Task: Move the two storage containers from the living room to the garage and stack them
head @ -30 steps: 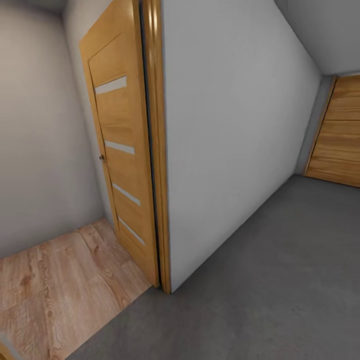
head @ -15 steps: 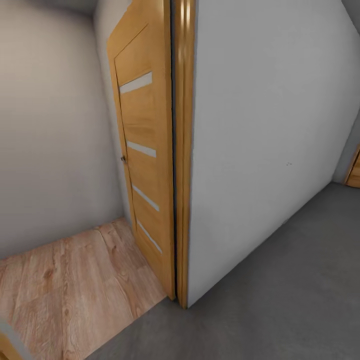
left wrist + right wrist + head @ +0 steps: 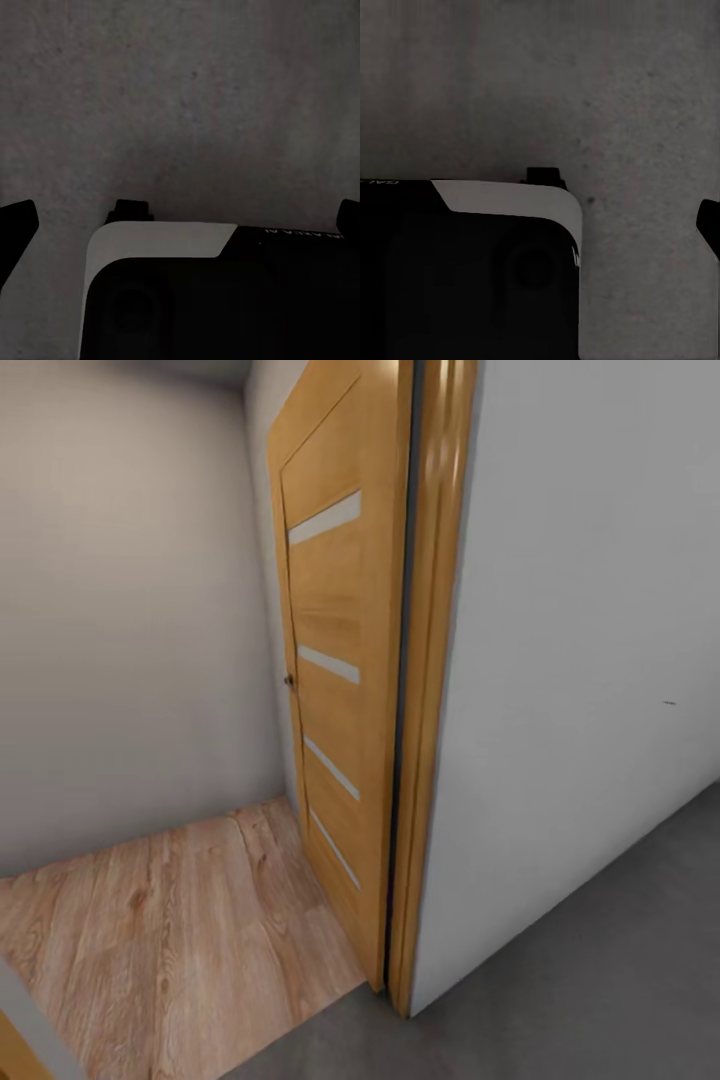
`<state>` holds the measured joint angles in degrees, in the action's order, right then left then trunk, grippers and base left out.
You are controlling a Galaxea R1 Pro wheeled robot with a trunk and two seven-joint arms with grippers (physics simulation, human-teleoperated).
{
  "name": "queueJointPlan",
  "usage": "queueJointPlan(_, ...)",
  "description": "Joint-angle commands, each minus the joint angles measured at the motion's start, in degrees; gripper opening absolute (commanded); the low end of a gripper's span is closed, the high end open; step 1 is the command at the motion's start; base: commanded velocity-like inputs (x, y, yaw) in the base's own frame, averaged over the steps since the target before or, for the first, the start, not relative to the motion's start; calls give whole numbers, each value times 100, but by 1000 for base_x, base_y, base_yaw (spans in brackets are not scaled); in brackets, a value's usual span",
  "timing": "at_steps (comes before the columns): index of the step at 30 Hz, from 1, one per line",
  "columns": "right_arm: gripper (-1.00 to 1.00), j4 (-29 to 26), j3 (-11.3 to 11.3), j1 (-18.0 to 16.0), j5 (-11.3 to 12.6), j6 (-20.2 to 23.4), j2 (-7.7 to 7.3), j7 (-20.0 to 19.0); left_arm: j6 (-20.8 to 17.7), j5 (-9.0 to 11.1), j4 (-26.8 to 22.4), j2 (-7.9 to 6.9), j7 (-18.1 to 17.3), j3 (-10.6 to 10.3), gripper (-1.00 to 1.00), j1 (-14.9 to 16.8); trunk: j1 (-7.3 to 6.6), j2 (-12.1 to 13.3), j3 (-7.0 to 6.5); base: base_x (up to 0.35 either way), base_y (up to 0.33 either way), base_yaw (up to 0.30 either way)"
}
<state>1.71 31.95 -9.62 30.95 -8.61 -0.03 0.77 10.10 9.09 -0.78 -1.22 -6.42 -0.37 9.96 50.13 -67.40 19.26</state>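
Where wood planks (image 3: 170,940) meet grey concrete floor (image 3: 600,960), honey-wood door (image 3: 340,690) ajar

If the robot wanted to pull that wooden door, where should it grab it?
Probably by the small dark knob on the door. It sits about halfway up, near the edge farthest from the frame. It sticks out towards the wood-plank floor, so a hand would likely come from that side and close around it. The knob is too small to judge further.

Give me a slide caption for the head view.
Open honey-wood door with frosted strips at the threshold where wood-plank flooring meets grey concrete floor, beside a white wall.
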Motion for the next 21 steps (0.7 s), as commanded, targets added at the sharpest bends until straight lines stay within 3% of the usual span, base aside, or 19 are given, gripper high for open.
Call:
queueJointPlan(1,100,14,48,-5,42,-27,3,2,14,55,9,-1,-35,-7,100,6,3,-3,7,307,0,269)
queueJointPlan(16,100,14,48,-5,42,-27,-1,2,10,51,9,-1,-35,-7,100,6,3,-3,7,306,0,268)
queueJointPlan(21,100,14,47,-5,62,-24,-2,2,10,54,9,-1,-35,-7,100,6,3,-3,7,303,0,101)
